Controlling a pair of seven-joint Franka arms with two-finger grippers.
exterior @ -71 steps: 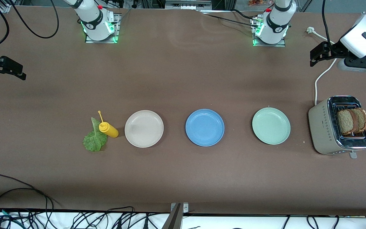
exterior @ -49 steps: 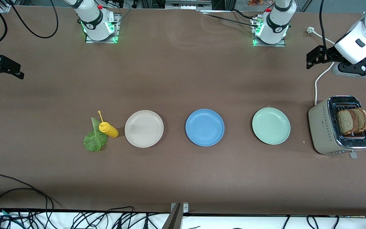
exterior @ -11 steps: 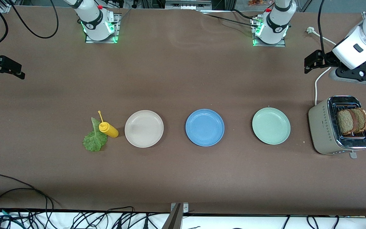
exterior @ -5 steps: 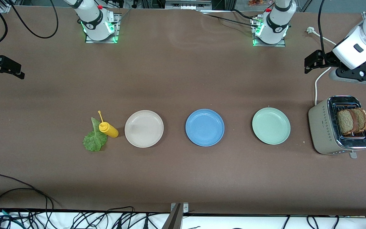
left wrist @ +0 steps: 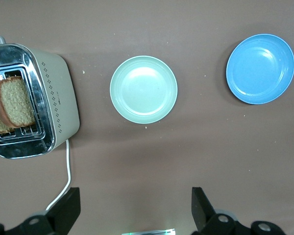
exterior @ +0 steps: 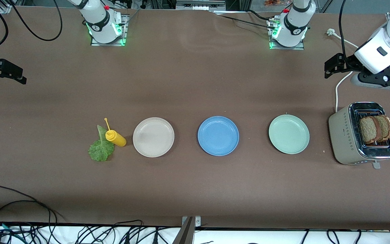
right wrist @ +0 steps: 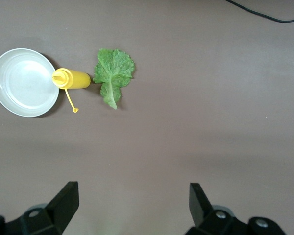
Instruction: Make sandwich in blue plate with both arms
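The blue plate sits bare in the middle of a row of three plates; it also shows in the left wrist view. Two brown bread slices stand upright in the toaster at the left arm's end. A green lettuce leaf lies flat toward the right arm's end, touching a yellow squeeze bottle. My left gripper hangs open and holds nothing, high over the table by the toaster's white cord. High over bare table at its own end, my right gripper is open with nothing in it.
A beige-white plate lies beside the bottle. A pale green plate lies between the blue plate and the toaster. Black cables trail along the table edge nearest the front camera. Both arm bases stand at the table's back edge.
Over several seconds the left hand has drifted slightly toward the table's middle. In the last second nothing has visibly moved. Both grippers have stayed open.
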